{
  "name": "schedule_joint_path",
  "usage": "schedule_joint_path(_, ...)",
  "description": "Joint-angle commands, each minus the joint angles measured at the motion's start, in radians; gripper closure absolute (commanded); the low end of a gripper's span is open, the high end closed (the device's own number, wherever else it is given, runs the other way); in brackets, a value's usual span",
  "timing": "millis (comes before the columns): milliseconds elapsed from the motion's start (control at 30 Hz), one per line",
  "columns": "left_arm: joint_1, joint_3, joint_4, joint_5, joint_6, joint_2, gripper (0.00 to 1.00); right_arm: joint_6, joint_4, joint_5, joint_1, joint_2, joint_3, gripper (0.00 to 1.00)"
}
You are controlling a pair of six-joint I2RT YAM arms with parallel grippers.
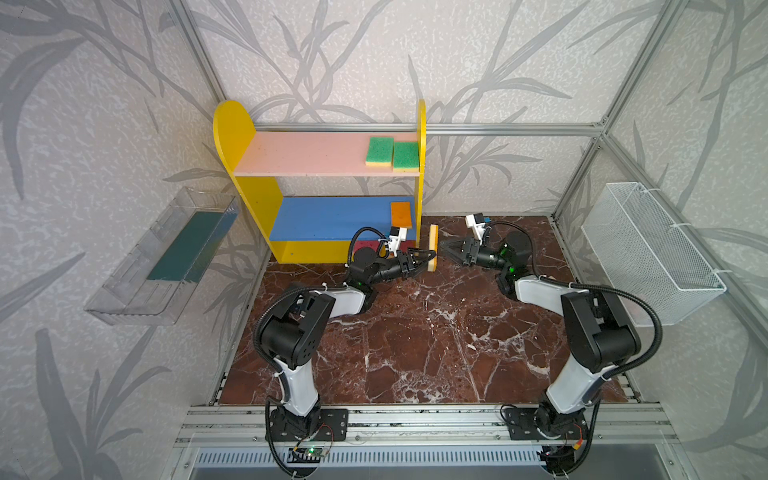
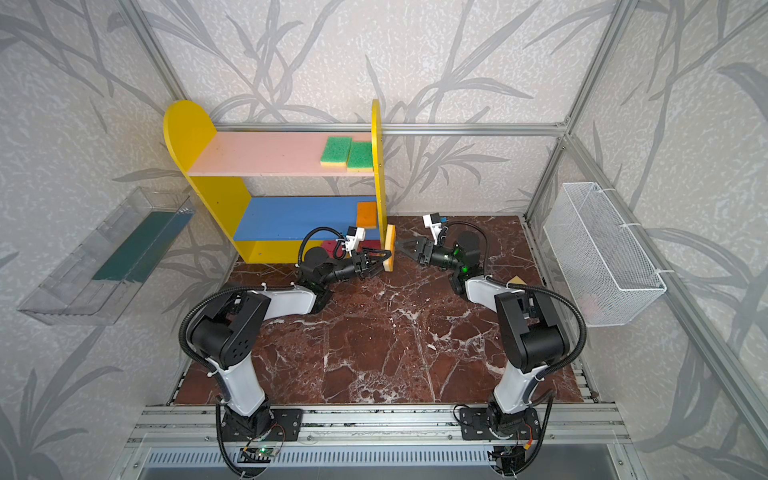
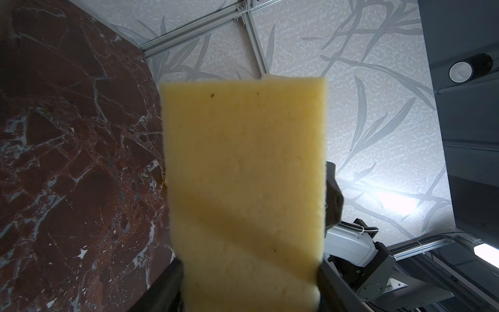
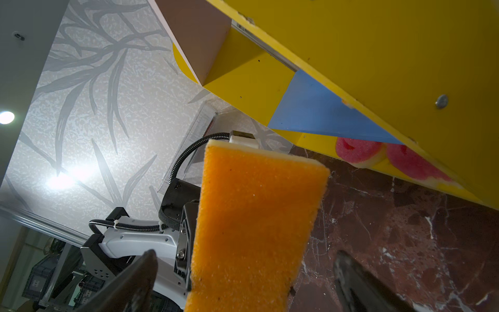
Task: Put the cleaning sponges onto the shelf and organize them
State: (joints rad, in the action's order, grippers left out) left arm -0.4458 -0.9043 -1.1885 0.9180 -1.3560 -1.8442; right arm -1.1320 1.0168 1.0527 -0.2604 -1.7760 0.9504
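Two green-faced sponges [image 1: 379,151] lie side by side on the pink board of the shelf [image 1: 232,124], against its side panel nearer the right arm. One orange-faced sponge [image 1: 401,214] lies on the blue board below them.

Both top views: the left pincer [image 1: 424,259] clasps the held sponge [image 1: 433,245] on edge, just outside that side panel. Its lower edge is clear of the counter [image 1: 415,332]. The right pincer [image 2: 401,247] stands wide on the sponge's far side from the shelf, near it but apart.

Left wrist view: the plain foam face [image 3: 243,175] fills the middle of the frame, with the fingers [image 3: 167,286] pressing its long edges at one end only.

Right wrist view: the orange scrub face [image 4: 256,229] stands between spread fingers [image 4: 135,281] that do not touch it. Two pink round sponges [image 4: 356,151] sit on the shelf's base.

Judged hazards: soft foam gripped at one end may bend or pivot. A release before the right pincer closes would drop it. Swung inward, it may catch the side panel or displace the orange-faced sponge.
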Motion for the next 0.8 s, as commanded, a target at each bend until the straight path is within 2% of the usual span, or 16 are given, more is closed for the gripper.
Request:
schedule_joint_path(0, 0.002, -0.032, -0.065, 0.043, -0.04, -0.019, 0.36, -0.049, 0.091, 0.027, -0.014, -0.024, 0.048, 0.01)
schedule_joint_path(267, -0.001, -0.053, -0.058, 0.05, -0.044, -0.035, 0.36, -0.054, 0.06, 0.033, -0.04, -0.07, 0.11, 0.0)
schedule_joint_path(500, -0.01, -0.051, -0.058, 0.054, -0.04, -0.037, 0.37, -0.065, 0.056, 0.02, -0.04, -0.098, 0.129, 0.09)
schedule_joint_path(567, -0.009, -0.042, -0.057, 0.056, -0.034, -0.027, 0.37, -0.061, 0.047, 0.02, -0.039, -0.109, 0.13, 0.09)
schedule_joint_path(667, -0.009, -0.04, -0.04, 0.057, -0.022, -0.013, 0.37, -0.061, 0.062, 0.021, -0.04, -0.114, 0.122, 0.01)
schedule_joint_path(767, -0.009, -0.045, -0.023, 0.058, -0.012, -0.009, 0.37, -0.06, 0.066, 0.026, -0.043, -0.108, 0.118, 0.01)
